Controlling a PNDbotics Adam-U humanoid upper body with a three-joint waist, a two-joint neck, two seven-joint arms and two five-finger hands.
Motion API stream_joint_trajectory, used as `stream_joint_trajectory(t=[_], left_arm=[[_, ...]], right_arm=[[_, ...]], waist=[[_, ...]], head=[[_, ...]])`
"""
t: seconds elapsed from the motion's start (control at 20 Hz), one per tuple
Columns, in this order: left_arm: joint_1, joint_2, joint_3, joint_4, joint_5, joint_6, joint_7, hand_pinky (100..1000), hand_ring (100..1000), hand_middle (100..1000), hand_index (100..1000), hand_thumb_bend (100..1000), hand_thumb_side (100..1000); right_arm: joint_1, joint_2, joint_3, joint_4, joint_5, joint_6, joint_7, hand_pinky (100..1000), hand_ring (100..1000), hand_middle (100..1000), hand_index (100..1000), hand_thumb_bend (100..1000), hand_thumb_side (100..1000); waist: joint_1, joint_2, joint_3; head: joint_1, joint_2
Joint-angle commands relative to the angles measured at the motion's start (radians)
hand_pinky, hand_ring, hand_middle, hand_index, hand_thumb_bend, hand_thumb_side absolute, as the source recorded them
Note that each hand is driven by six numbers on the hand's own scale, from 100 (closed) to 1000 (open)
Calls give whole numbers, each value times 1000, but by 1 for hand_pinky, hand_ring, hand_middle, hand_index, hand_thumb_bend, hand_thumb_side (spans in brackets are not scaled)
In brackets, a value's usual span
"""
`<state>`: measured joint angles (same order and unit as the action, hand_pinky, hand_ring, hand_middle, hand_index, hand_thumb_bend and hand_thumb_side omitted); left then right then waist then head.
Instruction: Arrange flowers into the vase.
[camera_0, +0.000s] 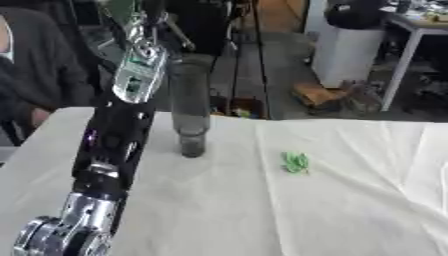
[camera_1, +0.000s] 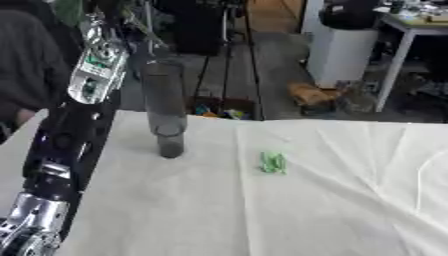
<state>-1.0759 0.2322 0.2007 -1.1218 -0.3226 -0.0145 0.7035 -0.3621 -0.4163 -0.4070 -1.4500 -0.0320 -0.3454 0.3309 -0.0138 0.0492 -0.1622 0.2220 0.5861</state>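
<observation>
A table (camera_0: 350, 220) covered with a pale, creased cloth filled the lower two thirds of the frame, its far edge running across just above the middle. Beyond it lay a dark grey floor with a white bin at the upper right and clutter along the table's far edge.

The robot's left arm (camera_0: 109, 150) rose from the lower left corner toward the upper left, black along its length with a silver joint at the bottom and a silvery section with green markings higher up. Its left hand (camera_0: 144, 20) sat at the very top of the frame, above and just left of the vase; something green showed beside it there, possibly leaves, but whether the fingers were apart or clamped on anything could not be told. The right hand did not appear in either view.

The vase (camera_0: 190, 107) stood upright on the cloth left of centre, near the far edge of the table. It was a tall, narrow, dark smoky cylinder, see-through, with a narrower darker foot touching the cloth.

A small bright green sprig (camera_0: 296, 162) lay flat on the cloth near the middle of the frame, to the right of the vase and clearly apart from it.
</observation>
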Motion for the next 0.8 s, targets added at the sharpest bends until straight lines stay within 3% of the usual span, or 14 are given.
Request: stream_joint_trajectory(t=[0.05, 0.8], left_arm=[[-36, 29, -8, -2, -20, 11, -5, 100, 100, 100, 100, 100, 100], [-43, 34, -23, 38, -75, 90, -77, 100, 100, 100, 100, 100, 100]], right_arm=[[-19, -25, -7, -11, 5, -1, 5, 766, 933, 567, 668, 100, 570], [-18, -25, -10, -13, 4, 2, 12, 767, 933, 567, 668, 100, 573]], waist=[[-1, -10, -3], [5, -9, -8]], head=[[-2, -7], [-6, -3]])
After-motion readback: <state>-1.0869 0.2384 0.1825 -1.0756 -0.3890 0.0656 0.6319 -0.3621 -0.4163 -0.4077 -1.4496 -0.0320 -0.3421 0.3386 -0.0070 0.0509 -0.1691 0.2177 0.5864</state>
